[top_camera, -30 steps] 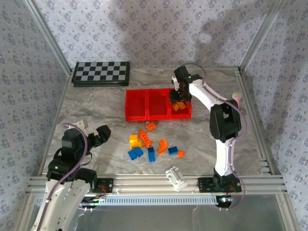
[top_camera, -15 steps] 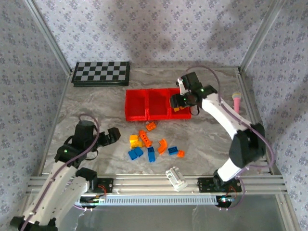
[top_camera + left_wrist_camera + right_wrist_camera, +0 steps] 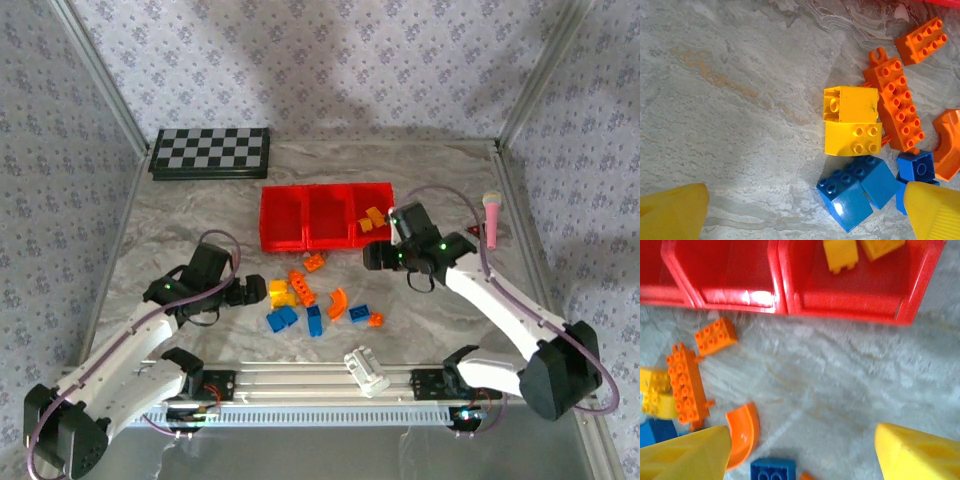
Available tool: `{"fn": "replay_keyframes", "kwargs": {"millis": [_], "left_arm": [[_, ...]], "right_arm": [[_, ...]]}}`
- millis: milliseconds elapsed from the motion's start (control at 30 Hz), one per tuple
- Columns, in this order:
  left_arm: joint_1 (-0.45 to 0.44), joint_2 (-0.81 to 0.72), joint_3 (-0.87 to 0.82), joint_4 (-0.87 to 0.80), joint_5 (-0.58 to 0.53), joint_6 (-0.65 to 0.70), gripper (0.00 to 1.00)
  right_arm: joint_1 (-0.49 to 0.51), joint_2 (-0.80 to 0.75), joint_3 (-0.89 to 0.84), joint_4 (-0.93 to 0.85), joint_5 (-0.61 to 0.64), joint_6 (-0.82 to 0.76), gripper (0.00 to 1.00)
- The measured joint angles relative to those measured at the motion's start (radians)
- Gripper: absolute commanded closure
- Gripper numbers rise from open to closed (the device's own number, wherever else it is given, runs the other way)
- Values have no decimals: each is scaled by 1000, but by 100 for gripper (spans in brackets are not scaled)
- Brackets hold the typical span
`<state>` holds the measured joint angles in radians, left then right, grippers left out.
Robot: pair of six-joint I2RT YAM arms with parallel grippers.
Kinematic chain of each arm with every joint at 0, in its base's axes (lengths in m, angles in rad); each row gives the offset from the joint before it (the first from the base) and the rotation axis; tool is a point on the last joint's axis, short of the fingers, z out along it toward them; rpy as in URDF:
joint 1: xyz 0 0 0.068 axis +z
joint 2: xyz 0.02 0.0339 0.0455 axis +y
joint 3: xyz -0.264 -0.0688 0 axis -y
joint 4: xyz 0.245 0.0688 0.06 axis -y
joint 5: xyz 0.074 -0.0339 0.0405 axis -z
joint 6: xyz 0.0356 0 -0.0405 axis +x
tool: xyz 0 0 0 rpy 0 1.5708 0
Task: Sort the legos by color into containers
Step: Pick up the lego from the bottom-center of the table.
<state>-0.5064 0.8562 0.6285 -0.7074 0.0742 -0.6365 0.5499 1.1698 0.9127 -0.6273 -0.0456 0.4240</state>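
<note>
Overhead, the legos (image 3: 310,300) lie loose just before the containers (image 3: 285,242). Left wrist: the left gripper (image 3: 805,215) gapes wide, empty, near a yellow brick (image 3: 852,139) — likely light, rigid, slick; pinch its flat sides. Right wrist: the right gripper (image 3: 802,455) is spread, empty.

Bright red containers (image 3: 283,216); legos (image 3: 300,287) in orange, yellow and blue. Grey marbled tabletop (image 3: 200,225), black-and-white checkerboard (image 3: 210,152), pink microphone toy (image 3: 491,215), white ribbed cylinder (image 3: 366,370). Pale lilac wallpaper (image 3: 300,60) with small floral print.
</note>
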Motion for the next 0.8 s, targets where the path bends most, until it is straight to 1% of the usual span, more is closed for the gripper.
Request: {"fn": "replay_keyframes", "kwargs": {"millis": [133,233,300,367,467,533,633,733,800], "left_arm": [[0,-8,1,0,-16,7,0],[0,-15,1,0,-19,14,0],[0,-23,1,0,-20,18,0],[0,-36,1,0,-20,19,0],[0,-70,1,0,-22,24,0],[0,-101,1,1,-28,25,0],[0,-149,1,0,-44,25,0],[0,-194,1,0,-57,23,0],[0,-218,1,0,-67,22,0]], "right_arm": [[105,-62,-83,-38,42,120,21],[171,-80,-143,-47,63,184,22],[208,-77,-163,-49,68,185,22],[247,-68,-161,-51,72,142,22],[330,-40,-122,-79,92,16,22],[381,-27,-85,-90,98,-95,23],[443,-27,-45,-86,111,-278,19],[482,-26,-21,-92,117,-449,17],[477,-26,-18,-100,109,-559,12]]}}
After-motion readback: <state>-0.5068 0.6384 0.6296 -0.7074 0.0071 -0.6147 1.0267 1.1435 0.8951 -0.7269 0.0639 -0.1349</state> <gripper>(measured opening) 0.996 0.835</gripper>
